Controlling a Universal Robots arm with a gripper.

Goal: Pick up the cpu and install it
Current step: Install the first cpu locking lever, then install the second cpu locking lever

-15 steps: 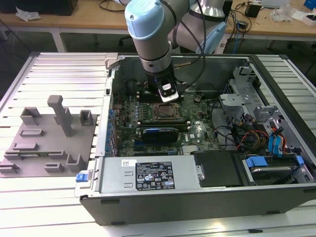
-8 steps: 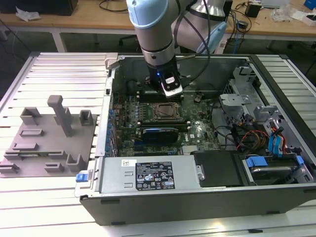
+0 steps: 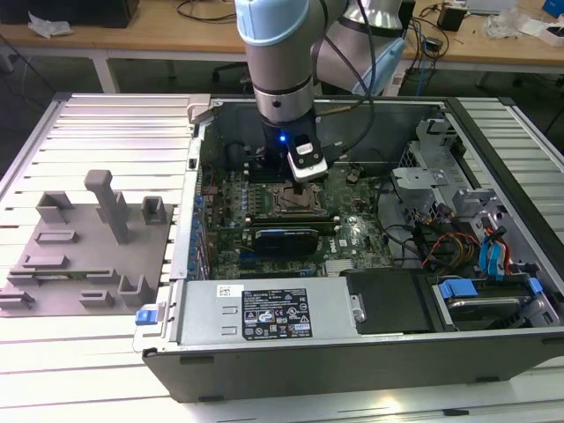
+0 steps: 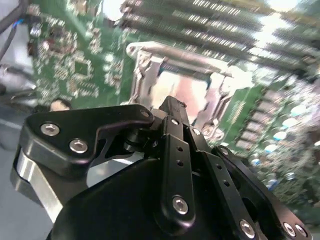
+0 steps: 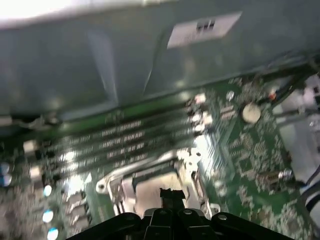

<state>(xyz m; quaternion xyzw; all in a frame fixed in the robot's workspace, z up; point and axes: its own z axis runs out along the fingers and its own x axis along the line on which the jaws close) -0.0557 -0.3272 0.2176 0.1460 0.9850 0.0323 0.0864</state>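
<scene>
Gripper (image 4: 172, 107), fingers pressed together, hovers over the socket (image 3: 296, 200), seemingly cpu-filled, beside memory slots (image 5: 120, 137).

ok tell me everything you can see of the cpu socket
The cpu socket is a dark square frame with a bright metal rim, mounted flat on the green motherboard inside the open case. In the second wrist view a pale, shiny surface fills its centre. The gripper hangs just above it.
</scene>
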